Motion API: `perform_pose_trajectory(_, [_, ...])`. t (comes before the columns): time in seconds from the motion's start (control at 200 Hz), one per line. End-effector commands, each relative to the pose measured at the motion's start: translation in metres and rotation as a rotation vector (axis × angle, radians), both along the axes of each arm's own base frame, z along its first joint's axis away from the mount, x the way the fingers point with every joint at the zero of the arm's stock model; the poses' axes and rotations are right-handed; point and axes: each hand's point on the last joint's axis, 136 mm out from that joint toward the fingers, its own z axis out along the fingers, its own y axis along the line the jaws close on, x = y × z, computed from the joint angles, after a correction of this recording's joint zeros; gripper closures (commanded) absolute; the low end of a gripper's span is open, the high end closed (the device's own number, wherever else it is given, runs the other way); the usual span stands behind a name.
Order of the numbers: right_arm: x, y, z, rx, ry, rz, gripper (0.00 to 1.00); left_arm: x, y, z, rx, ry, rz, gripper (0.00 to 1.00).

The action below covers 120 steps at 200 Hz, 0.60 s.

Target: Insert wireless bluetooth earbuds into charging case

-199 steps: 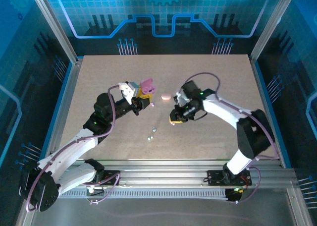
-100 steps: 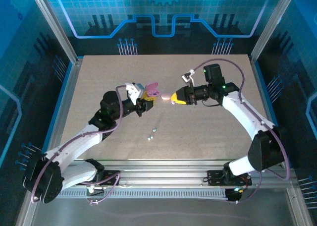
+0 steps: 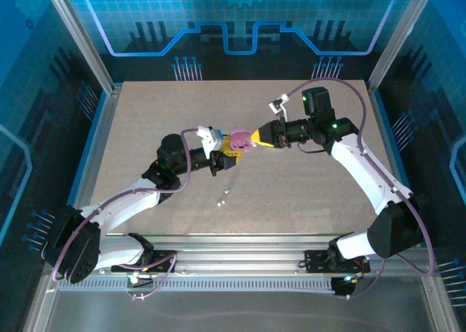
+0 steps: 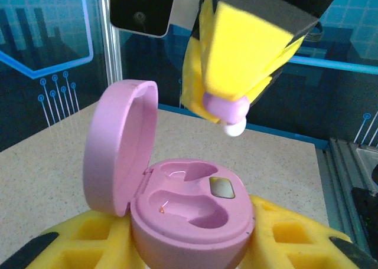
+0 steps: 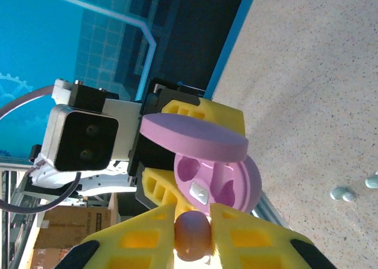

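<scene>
Right gripper (image 3: 256, 137) has its yellow fingertips pressed together on a single earbud (image 4: 226, 110), pinching it by the sides. The earbud is a small, rounded, lilac-pink pebble with a smooth, slightly glossy skin; in the left wrist view a little white tip (image 4: 234, 127) pokes out beneath it, and in the right wrist view it (image 5: 192, 233) looks like a plump oval bulging between the two pads. It hangs just above the open charging case (image 4: 189, 216), near it but with a clear gap.

Left gripper (image 3: 227, 157) is clamped on the base of the charging case, one yellow finger on each side, holding it up off the table (image 3: 306, 201) at mid-table. The case is the same lilac-pink, round, with its lid (image 4: 118, 151) hinged up and standing nearly upright on the left in the left wrist view. Inside are two curved wells, both vacant, and a small metallic contact (image 4: 221, 187) glints in one of them.

Loose earbuds (image 3: 227, 190), pale mint-white, lie on the table nearer the arm bases, well apart from both grippers; the two lie close together (image 5: 342, 193).
</scene>
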Motion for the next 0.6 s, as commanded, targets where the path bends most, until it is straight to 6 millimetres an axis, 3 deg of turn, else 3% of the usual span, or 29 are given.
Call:
perform_pose_trajectory(0.0, [-0.002, 0.004, 0.009, -0.008, -0.035, 0.003, 0.8, -0.007, -0.007, 0.02, -0.03, -0.097, -0.056, 0.65])
perform_pose_trajectory(0.595, [0.004, 0.013, 0.006, -0.057, -0.072, -0.011, 0.81, -0.01, -0.011, 0.031, -0.071, -0.083, -0.078, 0.64])
